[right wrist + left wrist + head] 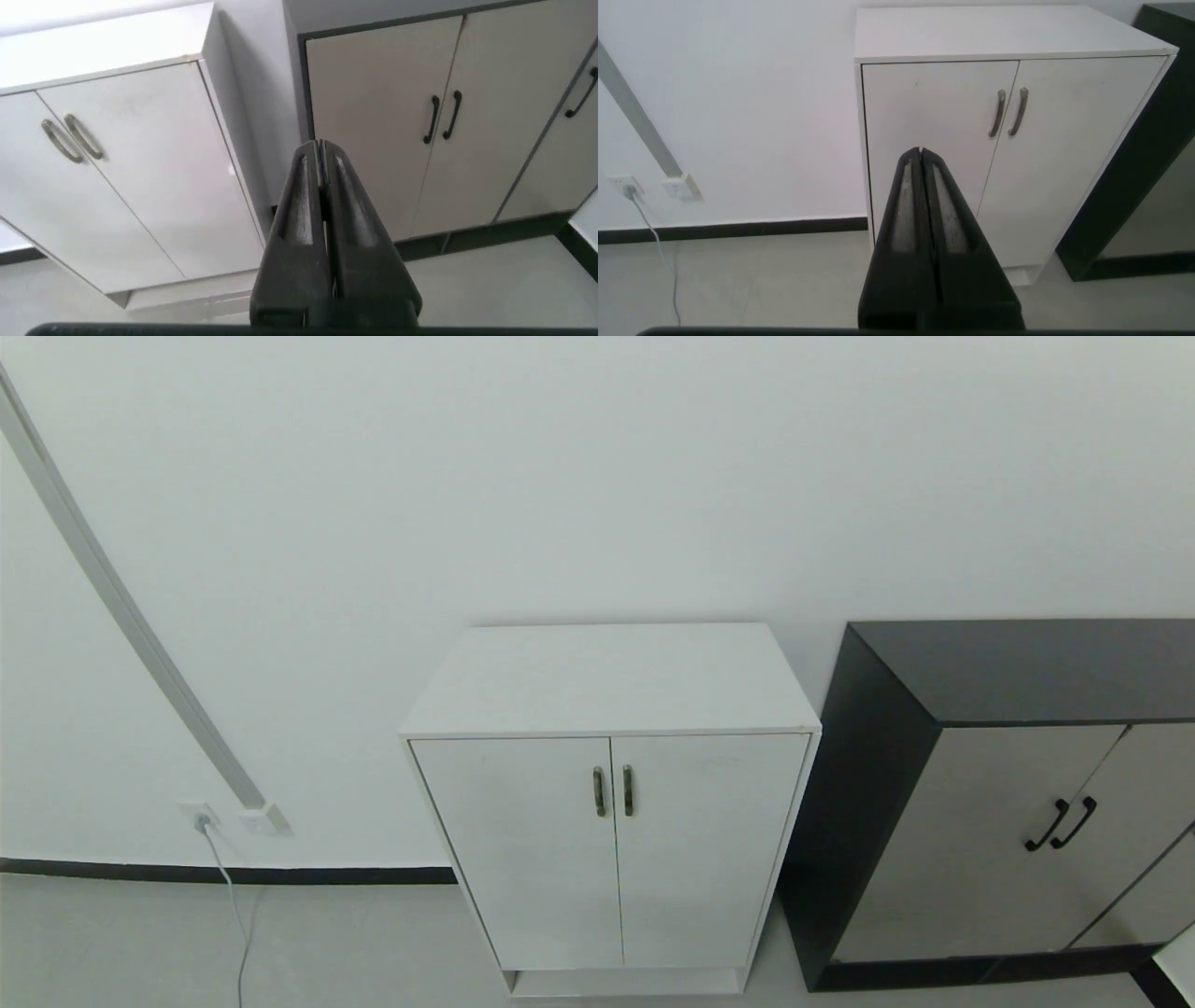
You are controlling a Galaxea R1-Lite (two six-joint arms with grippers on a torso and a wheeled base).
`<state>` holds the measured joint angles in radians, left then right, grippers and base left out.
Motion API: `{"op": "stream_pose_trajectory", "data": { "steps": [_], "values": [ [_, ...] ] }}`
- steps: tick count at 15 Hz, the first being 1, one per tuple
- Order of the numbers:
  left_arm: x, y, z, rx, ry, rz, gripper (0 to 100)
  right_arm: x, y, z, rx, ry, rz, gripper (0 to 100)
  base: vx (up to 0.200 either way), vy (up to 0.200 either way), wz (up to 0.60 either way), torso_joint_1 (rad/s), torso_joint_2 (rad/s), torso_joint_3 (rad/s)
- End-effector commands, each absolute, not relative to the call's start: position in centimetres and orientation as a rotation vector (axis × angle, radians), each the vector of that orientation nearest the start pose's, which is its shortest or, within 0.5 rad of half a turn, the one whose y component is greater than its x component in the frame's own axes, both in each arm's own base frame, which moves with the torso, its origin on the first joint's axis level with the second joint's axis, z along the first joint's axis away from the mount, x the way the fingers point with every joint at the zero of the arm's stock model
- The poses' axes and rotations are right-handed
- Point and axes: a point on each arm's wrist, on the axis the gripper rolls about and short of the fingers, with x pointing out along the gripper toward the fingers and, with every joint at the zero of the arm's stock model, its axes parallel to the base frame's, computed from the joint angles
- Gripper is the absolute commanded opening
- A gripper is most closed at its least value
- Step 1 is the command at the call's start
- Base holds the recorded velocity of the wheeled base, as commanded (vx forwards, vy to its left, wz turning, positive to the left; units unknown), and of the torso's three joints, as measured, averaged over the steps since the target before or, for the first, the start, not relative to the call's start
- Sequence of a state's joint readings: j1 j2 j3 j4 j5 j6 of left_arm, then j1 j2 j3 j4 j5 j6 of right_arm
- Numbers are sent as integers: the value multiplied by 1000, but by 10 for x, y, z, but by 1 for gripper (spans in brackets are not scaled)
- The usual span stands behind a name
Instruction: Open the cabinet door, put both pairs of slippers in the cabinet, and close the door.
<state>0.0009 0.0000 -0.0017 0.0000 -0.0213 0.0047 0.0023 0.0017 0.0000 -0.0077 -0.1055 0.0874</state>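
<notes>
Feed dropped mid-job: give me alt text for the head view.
A white two-door cabinet stands against the wall with both doors shut, its two handles side by side at the centre. A black cabinet with grey doors stands close on its right; a wall socket sits low on the left.

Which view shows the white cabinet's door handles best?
The head view: the handles sit centred on both closed doors. The left wrist view shows them beyond the shut left gripper; the right wrist view catches them obliquely.

The left claw (921,154), tips pressed together, is seen at frame centre before the white cabinet (999,33) (both doors (929,107) closed).
</notes>
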Motion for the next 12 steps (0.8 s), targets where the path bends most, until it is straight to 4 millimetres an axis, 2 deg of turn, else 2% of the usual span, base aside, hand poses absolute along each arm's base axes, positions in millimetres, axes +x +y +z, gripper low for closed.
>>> {"op": "stream_pose_trajectory", "data": {
  "steps": [1,12],
  "values": [
    [-23,-1,76,5,0,-20,0,-23,-2,76,88,-11,-101,0,0,0,0,0,0,0],
    [-23,-1,76,5,-2,-20,0,-23,-2,76,80,-10,-96,0,0,0,0,0,0,0]
  ]
}}
